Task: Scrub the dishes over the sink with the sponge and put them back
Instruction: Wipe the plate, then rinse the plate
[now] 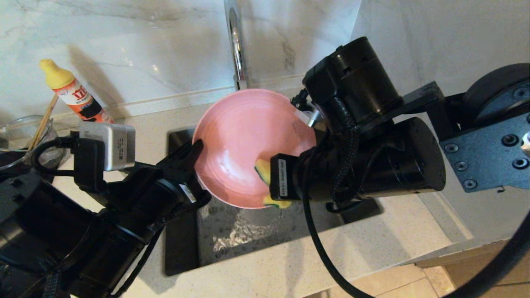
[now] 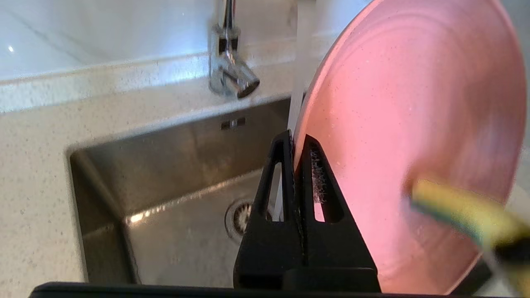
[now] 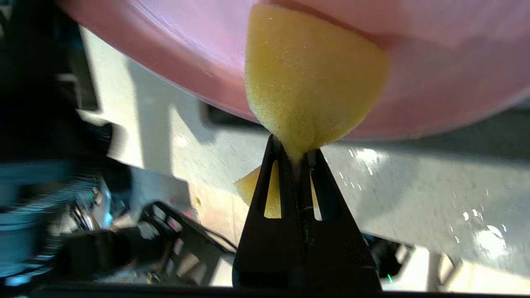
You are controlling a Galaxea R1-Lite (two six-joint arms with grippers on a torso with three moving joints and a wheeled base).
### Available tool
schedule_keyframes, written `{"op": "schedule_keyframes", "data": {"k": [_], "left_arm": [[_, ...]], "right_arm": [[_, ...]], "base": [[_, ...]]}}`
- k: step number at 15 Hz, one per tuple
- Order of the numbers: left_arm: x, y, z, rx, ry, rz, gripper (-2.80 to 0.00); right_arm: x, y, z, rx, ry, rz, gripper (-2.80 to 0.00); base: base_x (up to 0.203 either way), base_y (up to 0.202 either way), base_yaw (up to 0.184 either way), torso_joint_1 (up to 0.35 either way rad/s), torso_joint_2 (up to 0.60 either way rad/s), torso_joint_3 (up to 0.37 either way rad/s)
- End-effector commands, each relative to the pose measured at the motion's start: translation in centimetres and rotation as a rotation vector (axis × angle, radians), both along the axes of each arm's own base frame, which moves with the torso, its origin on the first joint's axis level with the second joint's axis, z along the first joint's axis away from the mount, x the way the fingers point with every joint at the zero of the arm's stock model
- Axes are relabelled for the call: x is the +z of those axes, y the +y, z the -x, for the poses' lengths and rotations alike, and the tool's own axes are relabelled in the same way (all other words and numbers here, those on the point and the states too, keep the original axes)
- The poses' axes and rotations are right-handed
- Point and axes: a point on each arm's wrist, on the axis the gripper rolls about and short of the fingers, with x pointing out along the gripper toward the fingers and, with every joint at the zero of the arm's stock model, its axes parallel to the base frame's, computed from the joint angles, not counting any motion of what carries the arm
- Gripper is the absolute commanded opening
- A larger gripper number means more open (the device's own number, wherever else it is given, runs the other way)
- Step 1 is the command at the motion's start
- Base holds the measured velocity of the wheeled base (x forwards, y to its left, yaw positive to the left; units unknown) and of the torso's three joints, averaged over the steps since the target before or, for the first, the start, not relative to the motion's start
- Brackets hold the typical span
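Head view shows the wide, shallow round pink plate (image 1: 244, 140) held tilted at centre frame, above the square stainless-steel sink (image 1: 232, 236), whose wet floor shows below it. From the lower left, the left end effector (image 1: 195, 154) is clamped on the plate's left rim, one finger on each face. From the right, the right end effector (image 1: 270, 179) pinches the rectangular yellow foam sponge with a green scouring layer (image 1: 265, 176) and presses it against the plate's inner face near its lower right edge.

Nothing lies in the plate except the sponge touching it. The sink basin holds only water drops and, seen in the left wrist view, its round drain strainer (image 2: 240, 215).

At the upper centre the tall chrome tap (image 1: 237, 45) rises just behind the plate. At the upper left of the frame, on the pale speckled stone worktop (image 1: 372, 248), a yellow-capped orange bottle (image 1: 74, 93) stands by the wall; beside it, at the left edge, a clear glass bowl (image 1: 18, 132) holds a thin wooden stick (image 1: 43, 122) leaning against its rim.
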Motion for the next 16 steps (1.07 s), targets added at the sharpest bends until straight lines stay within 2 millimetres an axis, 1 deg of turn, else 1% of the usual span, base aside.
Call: {"op": "schedule_keyframes", "data": {"k": [1,2,4,6,7,8,9,10,12,13,15,16], "left_arm": [[-0.9,0.0,-0.1,0.003,0.028,-0.016,-2.80],[-1.1,-0.1,-0.2,0.010,0.043,0.000,-2.80],[-1.5,-0.3,-0.5,0.028,0.063,0.006,-2.80],[-2.0,-0.4,-0.7,0.043,0.087,0.004,-2.80],[-2.2,-0.5,-0.8,0.051,0.112,-0.004,-2.80],[-2.8,-0.5,-0.9,0.067,0.174,-0.020,-2.80],[-3.3,-0.4,-0.9,0.071,0.238,-0.010,-2.80],[-3.9,-0.3,-1.0,0.075,0.301,0.011,-2.80],[-5.5,0.4,-2.2,0.124,0.427,0.046,-2.80],[-5.7,0.5,-2.6,0.137,0.451,0.058,-2.80],[-6.3,0.8,-4.3,0.192,0.530,0.081,-2.80],[-6.2,0.9,-5.1,0.214,0.558,0.114,-2.80]], "right_arm": [[1.4,-0.7,0.8,0.006,-0.032,-0.042,-2.80],[2.6,-1.6,1.4,0.008,-0.056,-0.072,-2.80],[4.0,-2.7,2.2,0.019,-0.092,-0.099,-2.80],[7.0,-5.9,4.4,0.043,-0.174,-0.164,-2.80],[8.1,-7.3,5.4,0.056,-0.206,-0.190,-2.80],[9.0,-8.6,6.3,0.065,-0.233,-0.212,-2.80],[9.2,-9.3,6.6,0.068,-0.246,-0.210,-2.80],[9.1,-9.7,6.5,0.055,-0.250,-0.201,-2.80],[8.8,-10.6,6.6,0.036,-0.248,-0.191,-2.80],[8.6,-10.9,6.6,0.036,-0.246,-0.184,-2.80],[6.7,-11.5,6.5,0.061,-0.220,-0.117,-2.80],[6.1,-12.2,7.0,0.079,-0.222,-0.092,-2.80]], "base": [[0.000,0.000,0.000,0.000,0.00,0.000],[0.000,0.000,0.000,0.000,0.00,0.000],[0.000,0.000,0.000,0.000,0.00,0.000],[0.000,0.000,0.000,0.000,0.00,0.000],[0.000,0.000,0.000,0.000,0.00,0.000],[0.000,0.000,0.000,0.000,0.00,0.000],[0.000,0.000,0.000,0.000,0.00,0.000],[0.000,0.000,0.000,0.000,0.00,0.000],[0.000,0.000,0.000,0.000,0.00,0.000],[0.000,0.000,0.000,0.000,0.00,0.000],[0.000,0.000,0.000,0.000,0.00,0.000],[0.000,0.000,0.000,0.000,0.00,0.000]]}}
